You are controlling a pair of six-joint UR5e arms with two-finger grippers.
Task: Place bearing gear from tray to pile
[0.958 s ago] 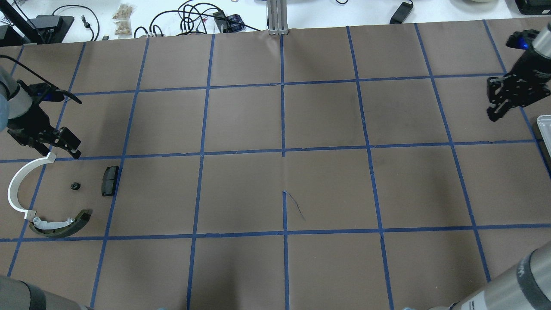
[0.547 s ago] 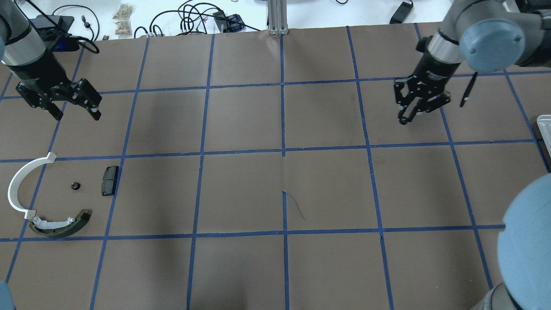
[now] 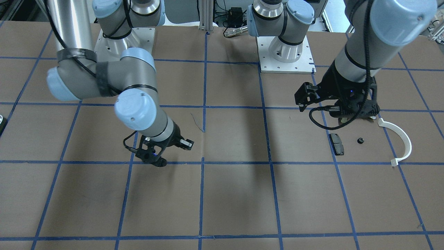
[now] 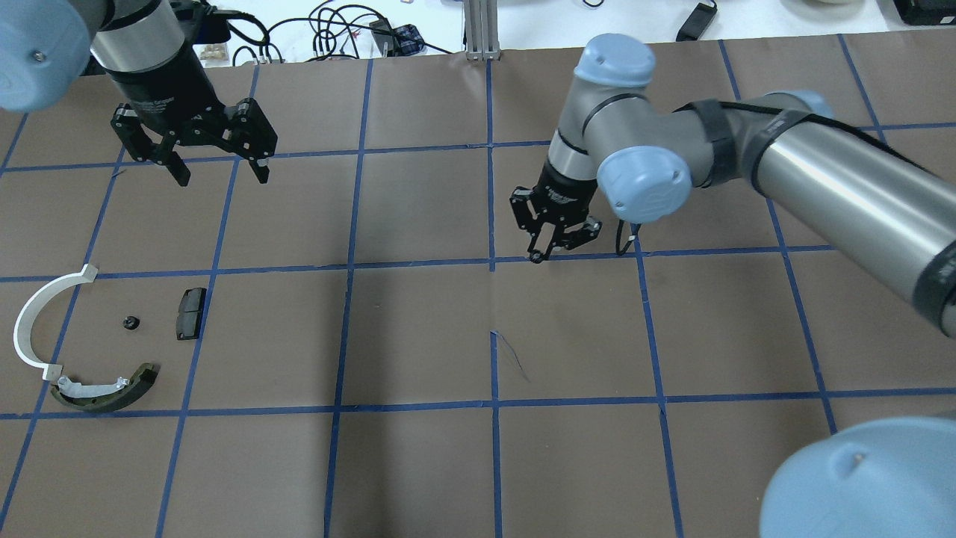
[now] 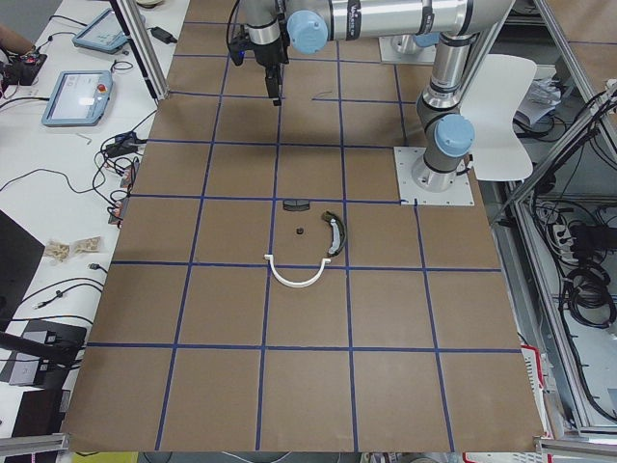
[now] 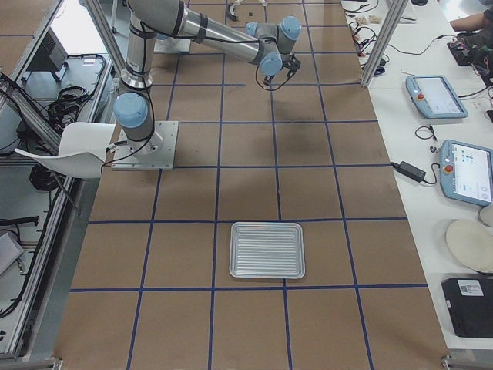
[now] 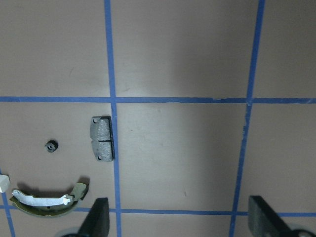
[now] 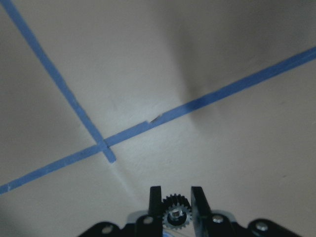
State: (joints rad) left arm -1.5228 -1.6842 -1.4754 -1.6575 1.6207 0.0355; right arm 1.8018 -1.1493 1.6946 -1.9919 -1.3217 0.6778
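Note:
The pile lies at the table's left: a white half-ring [image 4: 30, 321], an olive-and-white shoe [image 4: 104, 392], a flat black pad [image 4: 190, 314] and a small black gear [image 4: 131, 323]. The left wrist view shows the pad [image 7: 102, 139], gear [image 7: 51, 146] and shoe [image 7: 47, 200]. My right gripper [image 4: 539, 254] hangs low over the table's middle, shut on a small toothed bearing gear [image 8: 175, 213] between its fingertips. My left gripper [image 4: 222, 178] is open and empty, raised beyond the pile. The ribbed metal tray [image 6: 267, 250] lies at the table's right end.
The table is brown paper with a blue tape grid. Cables and small bags [image 4: 213, 30] lie on the white bench beyond the far edge. An aluminium post [image 4: 482, 30] stands at the far middle. The right arm's long link [image 4: 844, 194] spans the right half.
The right arm swung from the right edge to the table's middle. The left gripper rose from the pile towards the far side and moved right, still open.

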